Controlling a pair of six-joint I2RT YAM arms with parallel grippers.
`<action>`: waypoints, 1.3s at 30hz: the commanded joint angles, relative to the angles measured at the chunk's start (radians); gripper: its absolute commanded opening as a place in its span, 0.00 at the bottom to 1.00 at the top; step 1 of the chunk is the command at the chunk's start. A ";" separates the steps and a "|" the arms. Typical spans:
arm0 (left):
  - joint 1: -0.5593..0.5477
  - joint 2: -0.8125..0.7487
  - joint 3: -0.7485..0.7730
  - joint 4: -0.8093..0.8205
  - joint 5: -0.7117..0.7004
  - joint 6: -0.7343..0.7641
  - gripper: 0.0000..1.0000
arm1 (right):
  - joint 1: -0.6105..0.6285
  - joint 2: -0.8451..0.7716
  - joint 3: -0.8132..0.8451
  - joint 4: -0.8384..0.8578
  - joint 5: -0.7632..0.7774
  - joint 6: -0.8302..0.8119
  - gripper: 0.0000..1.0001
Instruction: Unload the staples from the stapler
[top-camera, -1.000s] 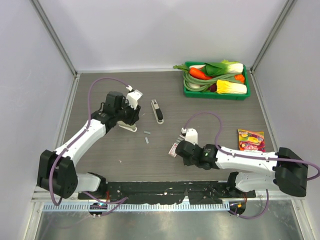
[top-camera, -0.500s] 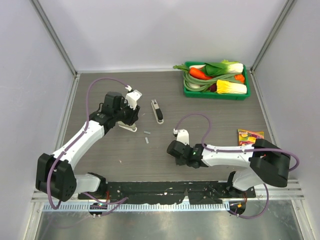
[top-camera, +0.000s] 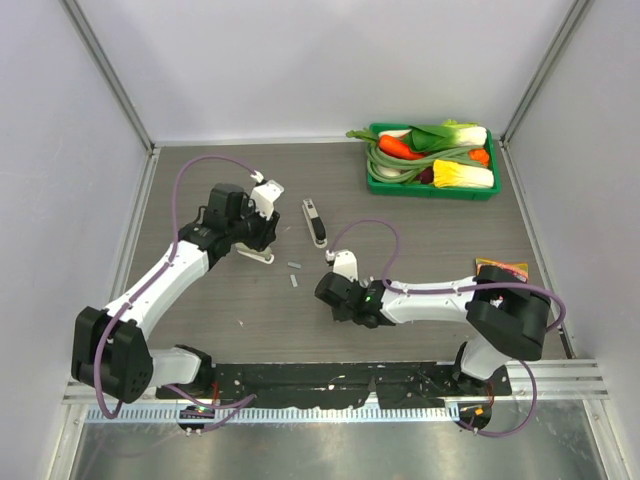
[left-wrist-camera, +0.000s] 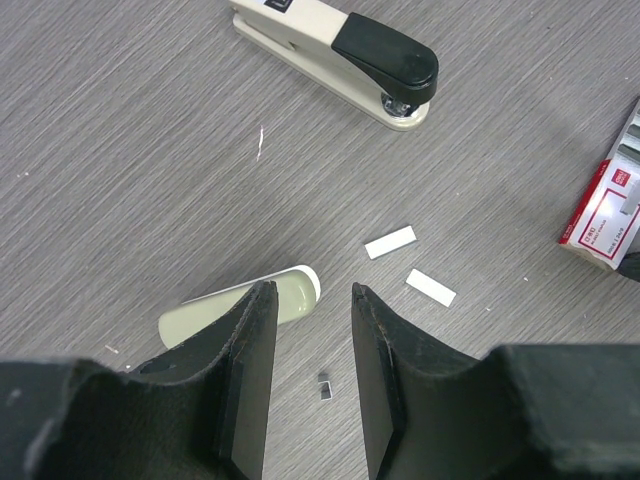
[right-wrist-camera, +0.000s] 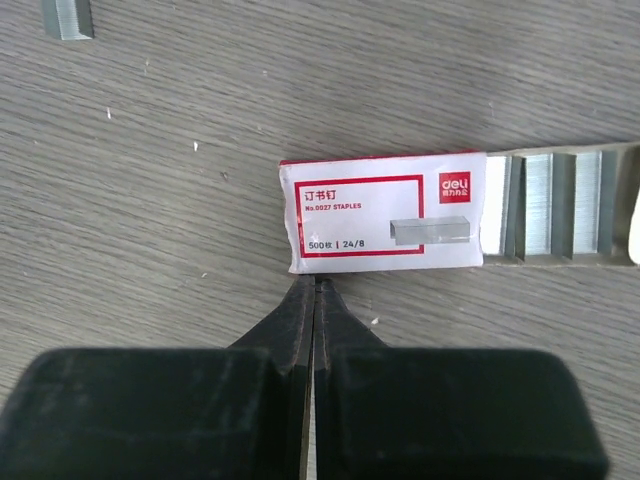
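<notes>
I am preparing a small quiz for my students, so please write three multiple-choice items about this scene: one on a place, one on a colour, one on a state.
1. Where on the table does the green tray of vegetables stand?
A) near left corner
B) far right corner
C) centre, between the arms

2. Which colours does the label of the staple box have?
A) blue and yellow
B) red and white
C) green and black

3. How are the fingers of the right hand?
A) wide open
B) shut on a vegetable
C) shut, holding nothing

Answers:
1 B: the top view shows the tray at the far right.
2 B: the right wrist view shows a white label with a red frame and a red logo.
3 C: the fingertips meet with no gap, just before the edge of the box.
</notes>
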 joint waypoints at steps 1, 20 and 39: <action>0.006 -0.035 0.010 -0.001 -0.003 0.019 0.40 | -0.016 0.026 0.023 0.024 0.027 -0.024 0.01; -0.014 -0.004 -0.004 -0.055 0.124 0.109 0.42 | -0.066 -0.075 -0.033 0.133 -0.135 -0.108 0.01; -0.179 0.307 0.099 -0.177 0.151 0.470 0.41 | -0.069 -0.509 -0.032 -0.022 -0.026 -0.061 0.05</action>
